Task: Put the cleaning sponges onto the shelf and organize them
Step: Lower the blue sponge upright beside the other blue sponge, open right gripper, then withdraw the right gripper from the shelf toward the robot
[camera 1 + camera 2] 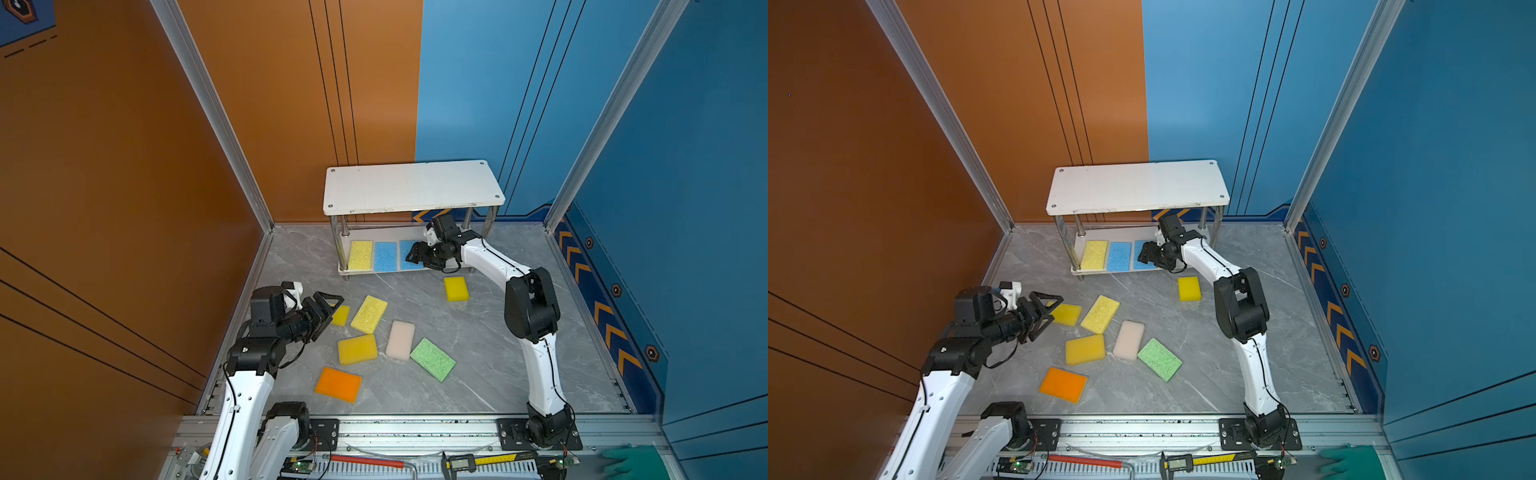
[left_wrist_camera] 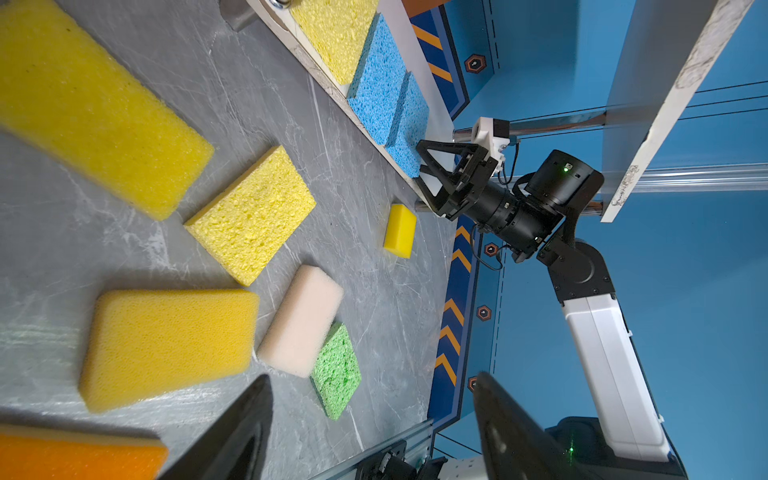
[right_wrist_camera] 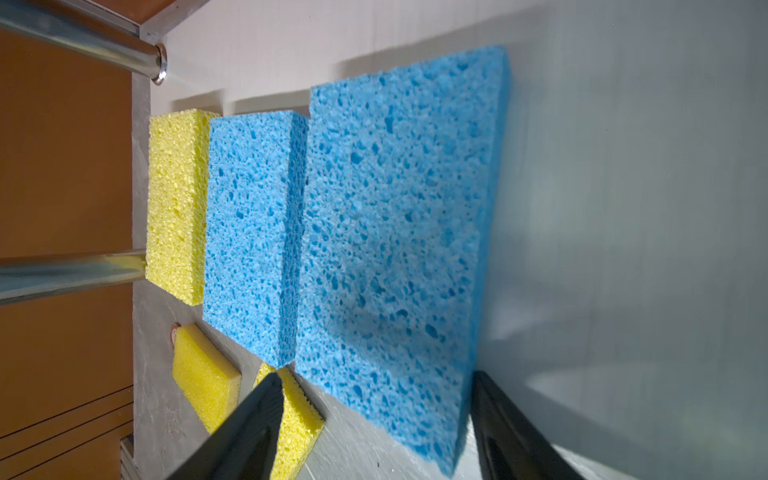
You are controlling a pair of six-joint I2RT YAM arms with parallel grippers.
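A: 10 sponges in all. How many lie on the shelf (image 1: 411, 187)?

B: 3, flat on its lower board in a close row: the shelf yellow sponge (image 1: 360, 254) by the left posts, then the middle blue sponge (image 1: 386, 256), then the end blue sponge (image 3: 395, 241).

A: And the right tool (image 1: 415, 255)?

B: It reaches in under the top board. Its jaws are spread, with the near end of the end blue sponge between them. Whether a finger touches it I cannot tell.

A: The other 7?

B: All on the gray tabletop (image 1: 469, 395). The lone yellow sponge (image 1: 456, 288) sits just in front of the shelf's right end. Near the middle, the porous yellow sponge (image 1: 369, 313) lies tilted, and the smooth yellow sponge (image 1: 357, 349) is nearer the robot. The beige-pink sponge (image 1: 400, 339) lies beside those, with the green sponge (image 1: 433, 359) just beside its corner. The orange sponge (image 1: 338, 384) is nearest the robot's base.

A: That makes 6.

B: The 7th, the left yellow sponge (image 1: 1066, 314), is partly hidden in both top views behind the left tool (image 1: 1052, 311).

A: Is that tool gripping it?

B: No. Its jaws stand wide apart, pinching nothing; its fingers (image 2: 245, 419) hang above the tabletop.
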